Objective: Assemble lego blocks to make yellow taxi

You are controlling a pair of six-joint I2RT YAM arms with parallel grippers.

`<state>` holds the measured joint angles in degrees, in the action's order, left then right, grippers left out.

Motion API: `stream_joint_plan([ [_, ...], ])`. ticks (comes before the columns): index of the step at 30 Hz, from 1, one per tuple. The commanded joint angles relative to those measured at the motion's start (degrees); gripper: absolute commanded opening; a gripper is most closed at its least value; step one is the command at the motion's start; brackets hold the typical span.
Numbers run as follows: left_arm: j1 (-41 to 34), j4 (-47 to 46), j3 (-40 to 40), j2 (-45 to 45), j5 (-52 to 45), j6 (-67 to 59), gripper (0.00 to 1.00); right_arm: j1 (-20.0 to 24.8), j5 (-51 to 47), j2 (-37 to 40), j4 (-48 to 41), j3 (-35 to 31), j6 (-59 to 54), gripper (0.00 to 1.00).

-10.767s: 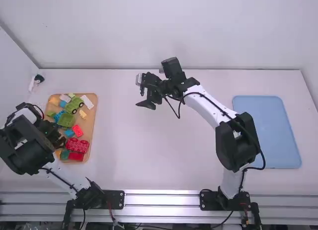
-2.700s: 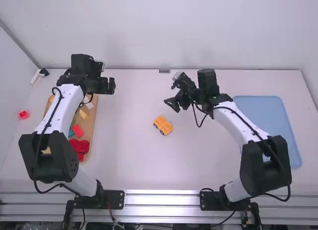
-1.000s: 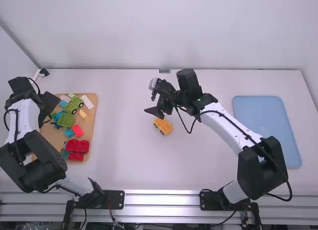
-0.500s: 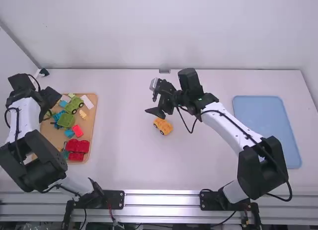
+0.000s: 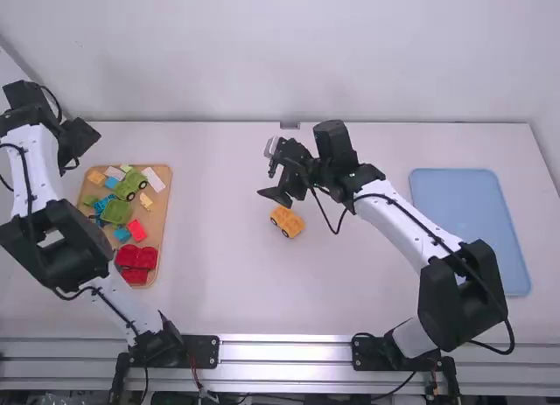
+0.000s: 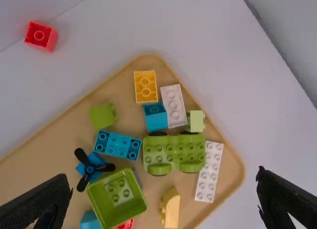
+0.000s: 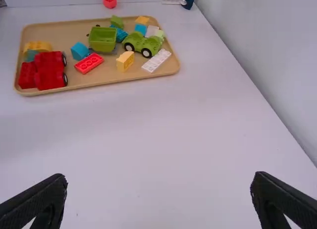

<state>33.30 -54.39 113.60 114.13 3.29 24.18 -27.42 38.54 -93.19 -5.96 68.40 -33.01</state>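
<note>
In the high view, my left gripper (image 5: 73,160) is beyond the far left corner of the wooden tray (image 5: 164,239). The left wrist view has the left gripper (image 6: 166,202) open above the tray, with a yellow brick (image 6: 145,86) and a curved yellow block (image 6: 171,209) between loose blocks. My right gripper (image 5: 276,195) hangs near the yellow wheeled base (image 5: 287,221), which stands on the mid table. From its own wrist, the right gripper (image 7: 158,199) is open with nothing between its fingers.
The tray also holds a green wheeled base (image 6: 173,152), a green box piece (image 6: 116,197), white plates (image 6: 209,172), blue blocks (image 6: 118,145) and a red vehicle (image 7: 49,70). A red brick (image 6: 41,36) lies outside it. A blue tray (image 5: 471,232) is at the right.
The yellow wheeled base, absent from the mid table in the oldest frame, now stands there. Over the last second my left gripper has moved toward the far left corner; the right has barely shifted.
</note>
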Motion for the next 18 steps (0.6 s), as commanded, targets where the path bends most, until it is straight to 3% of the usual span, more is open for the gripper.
stream_joint_plan([
  [1,0.48,-2.73,6.01,5.03,0.79,0.15,0.99,0.81,0.02,-0.15,-0.07,1.70,0.20,0.99],
  [7,0.37,-7.58,17.25,17.51,0.83,-0.02,0.99,1.27,-0.22,-0.15,-0.26,1.70,1.79,0.99],
  [18,0.81,-1.38,19.06,27.39,3.02,2.32,0.96,1.88,-1.31,-0.15,-0.59,1.70,3.21,0.99],
])
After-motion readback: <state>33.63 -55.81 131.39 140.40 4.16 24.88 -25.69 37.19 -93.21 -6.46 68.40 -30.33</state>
